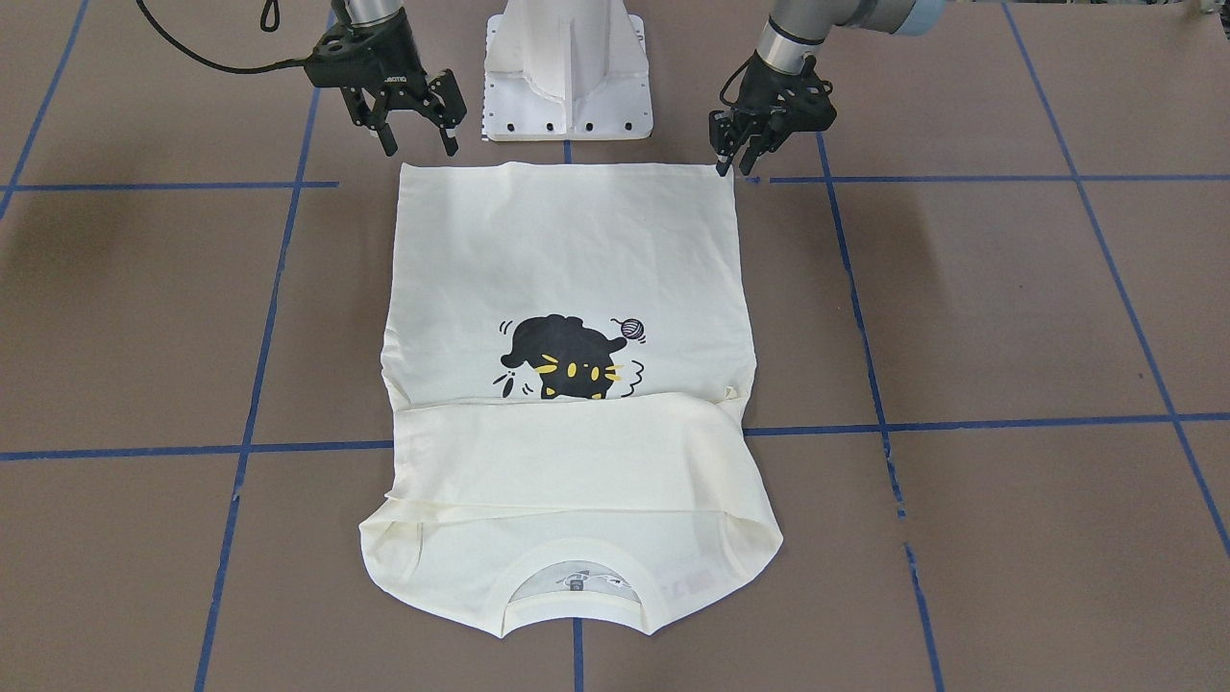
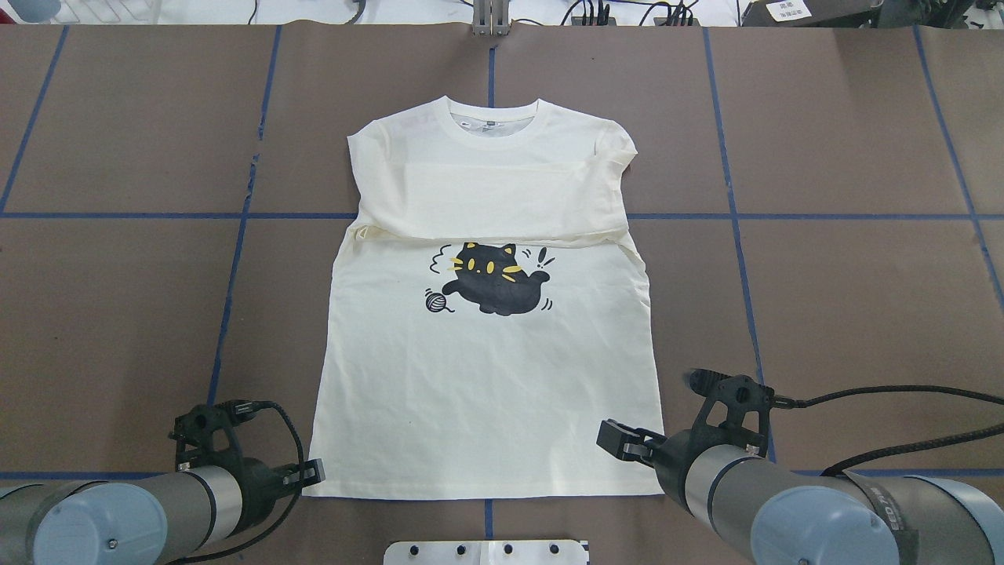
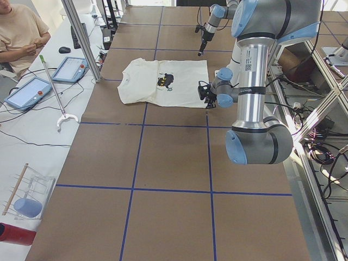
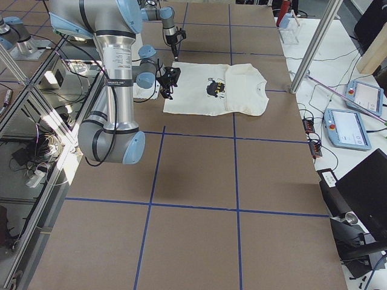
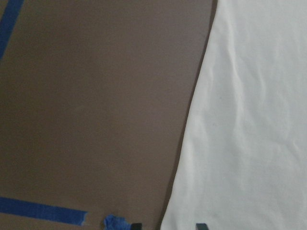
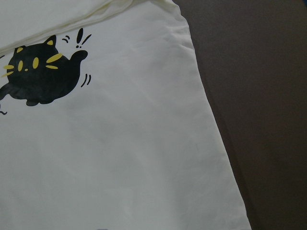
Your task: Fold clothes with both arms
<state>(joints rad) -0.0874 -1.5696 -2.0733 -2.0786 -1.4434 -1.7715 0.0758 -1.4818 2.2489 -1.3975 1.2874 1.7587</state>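
1. Cream-white long-sleeved T-shirt point(image 1: 567, 250) with a black cat print point(image 1: 567, 360) lies flat, print up, in the middle of the brown bench point(image 1: 1009, 308), which is crossed by blue tape lines point(image 1: 961, 423).
2. Its straight hem points toward the white pedestal base point(image 1: 567, 77) of the robot, and its round neckband point(image 1: 574, 577) lies at the far end.
3. The sleeves are folded in across the chest as a band between the print and the neckband. The band's edge lies right at the tips of the cat's ears.
4. The left black two-finger tool point(image 1: 735, 165) is down at the hem corner on its own side, part shut. In the wrist view its two tips stand apart with the shirt's edge between them.
5. The right black two-finger tool point(image 1: 420, 146) hangs just behind the other hem corner, jaws spread wide, grasping nothing and clear of the cloth.
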